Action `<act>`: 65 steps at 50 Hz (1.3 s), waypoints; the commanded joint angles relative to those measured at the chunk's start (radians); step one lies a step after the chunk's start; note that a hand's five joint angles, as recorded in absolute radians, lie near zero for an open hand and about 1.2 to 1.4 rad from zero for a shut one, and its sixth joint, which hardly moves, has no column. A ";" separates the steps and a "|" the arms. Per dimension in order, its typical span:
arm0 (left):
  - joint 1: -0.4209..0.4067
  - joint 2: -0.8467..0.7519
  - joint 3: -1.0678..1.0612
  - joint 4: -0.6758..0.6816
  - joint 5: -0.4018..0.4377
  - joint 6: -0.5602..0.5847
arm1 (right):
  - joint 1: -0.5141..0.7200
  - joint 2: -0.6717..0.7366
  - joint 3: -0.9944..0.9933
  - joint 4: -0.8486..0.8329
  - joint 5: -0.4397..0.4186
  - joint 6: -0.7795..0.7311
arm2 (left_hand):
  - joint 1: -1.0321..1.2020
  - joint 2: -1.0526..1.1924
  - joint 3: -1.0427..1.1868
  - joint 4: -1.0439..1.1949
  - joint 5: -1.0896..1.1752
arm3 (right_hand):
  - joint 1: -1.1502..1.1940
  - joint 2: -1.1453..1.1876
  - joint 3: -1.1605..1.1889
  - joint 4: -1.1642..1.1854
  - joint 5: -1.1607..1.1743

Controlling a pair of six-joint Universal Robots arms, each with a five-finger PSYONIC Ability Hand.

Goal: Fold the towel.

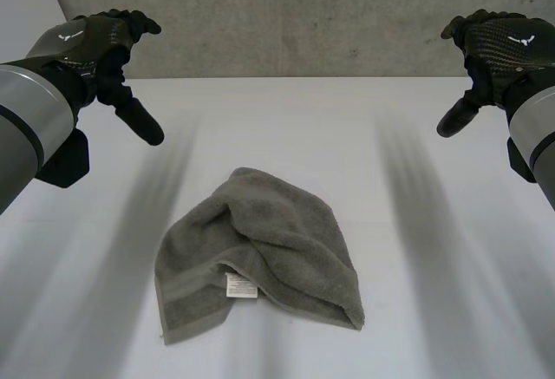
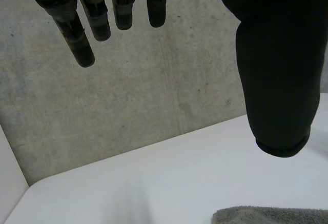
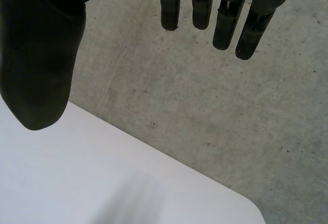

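Bright, diffuse light across the white table (image 1: 286,119), grey towel (image 1: 260,240) softly shaded along its folds — darkest under the turned-over edge, concrete wall (image 1: 303,15) evenly lit, left hand (image 2: 271,55) and right hand (image 3: 41,55) near-black against it.

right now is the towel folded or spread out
Neither neatly: the towel lies loosely bunched on the table, one part flopped unevenly over another, its white label showing.
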 commanded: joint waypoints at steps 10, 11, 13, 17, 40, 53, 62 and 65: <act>-0.003 -0.153 0.032 -0.012 0.018 0.067 | 0.015 0.142 -0.027 0.236 -0.263 -0.178 | 0.047 0.054 0.054 -0.141 0.023 | -0.060 -0.083 -0.073 -0.090 -0.060; -0.005 -0.194 0.035 -0.021 0.016 0.110 | 0.015 0.182 -0.041 0.309 -0.314 -0.194 | 0.044 0.051 0.051 -0.144 0.020 | -0.060 -0.083 -0.073 -0.090 -0.060; -0.006 -0.233 0.035 -0.021 0.018 0.156 | 0.016 0.222 -0.049 0.374 -0.354 -0.199 | 0.044 0.051 0.051 -0.144 0.020 | -0.060 -0.083 -0.073 -0.090 -0.060; -0.008 -0.308 0.038 -0.016 0.015 0.213 | 0.059 0.324 -0.057 0.431 -0.389 -0.196 | 0.044 0.051 0.051 -0.144 0.020 | -0.060 -0.083 -0.073 -0.090 -0.060; -0.043 -0.500 0.029 0.168 0.168 0.129 | 0.103 0.266 -0.034 0.081 -0.320 0.069 | 1.215 1.222 1.222 1.027 1.191 | 1.162 1.139 1.148 1.132 1.161; -0.060 -0.172 0.216 0.232 0.177 -0.173 | 0.038 -0.076 0.074 -0.379 -0.268 0.174 | 1.215 1.222 1.222 1.027 1.191 | 1.162 1.139 1.148 1.132 1.161; -0.094 -0.089 -0.029 0.185 0.193 -0.172 | 0.018 -0.134 0.095 -0.094 -0.411 0.060 | 1.215 1.222 1.222 1.027 1.191 | 1.162 1.139 1.148 1.132 1.161; -0.090 -0.084 -0.173 0.180 0.199 -0.166 | -0.021 -0.122 0.098 0.080 -0.493 -0.120 | 1.215 1.222 1.222 1.027 1.191 | 1.162 1.139 1.148 1.132 1.161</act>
